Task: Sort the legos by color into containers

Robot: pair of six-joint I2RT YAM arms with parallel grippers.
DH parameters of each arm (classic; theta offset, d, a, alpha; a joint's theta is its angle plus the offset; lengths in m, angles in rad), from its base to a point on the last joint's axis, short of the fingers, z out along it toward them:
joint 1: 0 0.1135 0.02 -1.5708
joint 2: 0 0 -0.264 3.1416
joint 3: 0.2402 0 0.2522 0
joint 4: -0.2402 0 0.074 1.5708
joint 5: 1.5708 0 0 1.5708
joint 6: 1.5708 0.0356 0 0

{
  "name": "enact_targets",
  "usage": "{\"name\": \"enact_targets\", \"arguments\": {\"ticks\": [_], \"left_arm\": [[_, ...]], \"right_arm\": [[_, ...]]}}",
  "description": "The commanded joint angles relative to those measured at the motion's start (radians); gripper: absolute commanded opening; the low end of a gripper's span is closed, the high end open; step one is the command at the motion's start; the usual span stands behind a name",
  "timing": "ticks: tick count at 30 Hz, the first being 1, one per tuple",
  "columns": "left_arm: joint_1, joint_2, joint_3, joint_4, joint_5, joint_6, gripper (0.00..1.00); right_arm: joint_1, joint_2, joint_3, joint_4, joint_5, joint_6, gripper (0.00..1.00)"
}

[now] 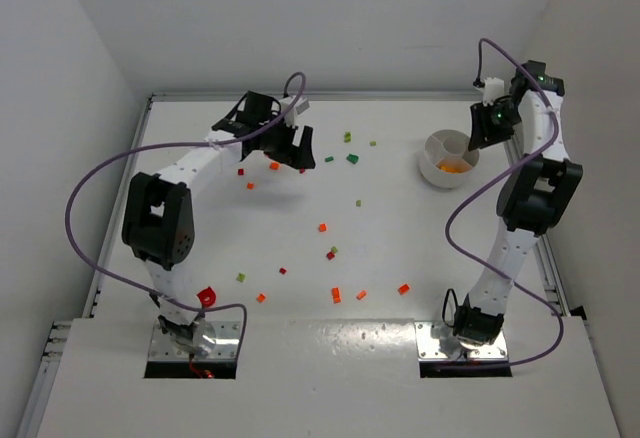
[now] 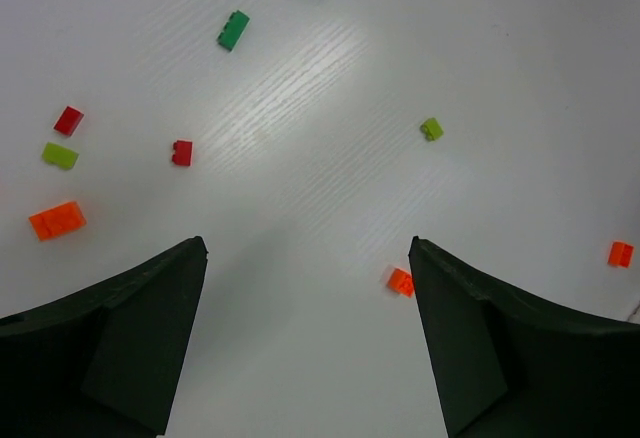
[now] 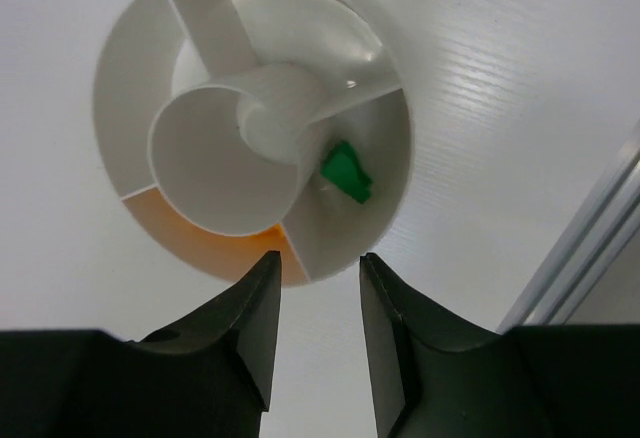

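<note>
The right fingers (image 3: 250,328) are hanging narrowly parted and empty over the white dish (image 3: 125,88), where one green brick (image 3: 346,171) is lying in a section. The left fingers (image 2: 130,338) are gaping wide above the counter (image 2: 320,288), where tiny red, orange and green bricks (image 2: 181,153) are lying scattered.

Dish (image 1: 431,170) far right; legos (image 1: 322,227) scattered left across table (image 1: 400,243).

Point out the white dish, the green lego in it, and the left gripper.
white dish (image 3: 130,88): right wrist view, bare floor of its left compartment.
green lego (image 3: 346,172): right wrist view, its top face.
left gripper (image 2: 308,248): left wrist view, midway between its fingertips.
</note>
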Motion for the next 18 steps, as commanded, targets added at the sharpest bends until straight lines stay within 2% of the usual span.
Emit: {"name": "enact_targets", "arguments": {"ticks": [1,5,8,9,11,15,18], "left_arm": [[-0.005,0.069,0.057,0.085,-0.016,-0.016,0.87],[-0.048,0.172,0.159,0.094,-0.121,0.004,0.75],[-0.077,0.279,0.249,0.105,-0.203,0.013,0.64],[-0.077,0.333,0.274,0.105,-0.214,0.013,0.57],[-0.103,0.381,0.348,0.105,-0.242,0.027,0.51],[-0.128,0.487,0.461,0.065,-0.242,0.088,0.47],[-0.128,0.537,0.488,0.056,-0.231,0.107,0.46]], "right_arm": [[0.022,-0.102,0.016,-0.024,-0.124,0.024,0.38],[0.022,-0.200,-0.081,-0.033,-0.233,0.072,0.38],[0.031,-0.274,-0.175,-0.019,-0.302,0.110,0.38],[0.031,-0.294,-0.227,0.007,-0.322,0.119,0.38],[0.031,-0.324,-0.271,0.028,-0.336,0.142,0.38],[0.031,-0.346,-0.307,0.028,-0.345,0.142,0.38],[0.031,-0.337,-0.295,0.018,-0.358,0.142,0.38]]}}
